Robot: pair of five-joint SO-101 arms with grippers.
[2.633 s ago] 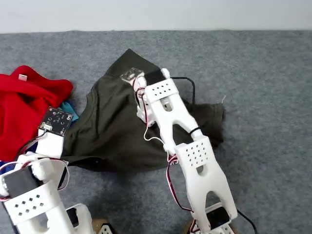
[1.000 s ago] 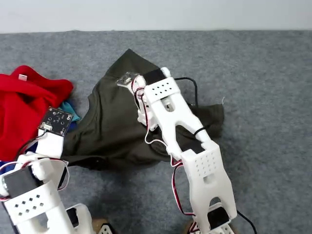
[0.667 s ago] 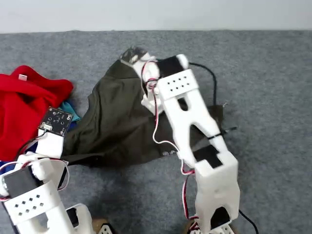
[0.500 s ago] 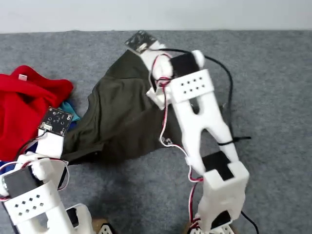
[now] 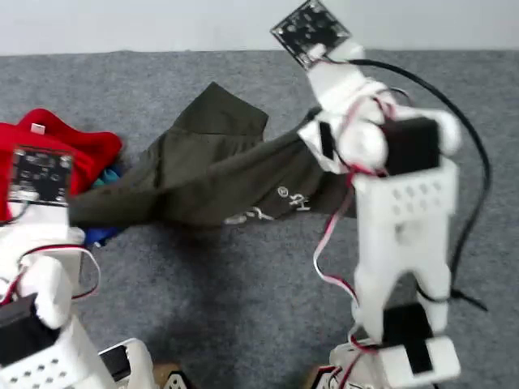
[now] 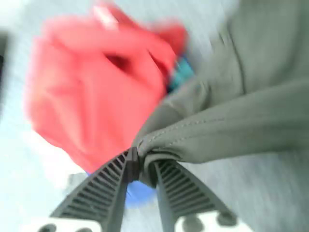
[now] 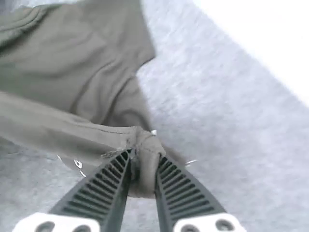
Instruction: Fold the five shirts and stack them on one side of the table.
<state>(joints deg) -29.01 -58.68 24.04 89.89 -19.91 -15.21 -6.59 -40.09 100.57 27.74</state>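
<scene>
**Q:** Where is the olive shirt, and what holds it?

**A:** The olive shirt (image 5: 211, 174) is drawn out as a taut band over the middle of the table (image 5: 243, 324). The left gripper (image 6: 141, 162) is clamped on a bunched hem at the end toward the table's left edge. The right gripper (image 7: 143, 157) is clamped on a gathered fold at the other end, right of centre.

**Q:** How does its long axis run?

**A:** It runs from the left edge toward the right edge, roughly along the near edge, with the right end a little closer to the far edge. One gripper sits at each end, so the cloth lies directly between them and neither arm is nearer. A loose flap spreads from the band toward the far edge and appears to rest on the table.

**Q:** What lies close by?

**A:** A red shirt (image 5: 49, 150) is heaped at the left edge, just beside the left gripper's end of the band.

**Q:** Which step does this appear to be?

**A:** Probably spreading, as no fold is made yet. Laying the shirt flat would call for both ends to come down together with the axis kept straight. The left end risks landing on the red heap.
</scene>
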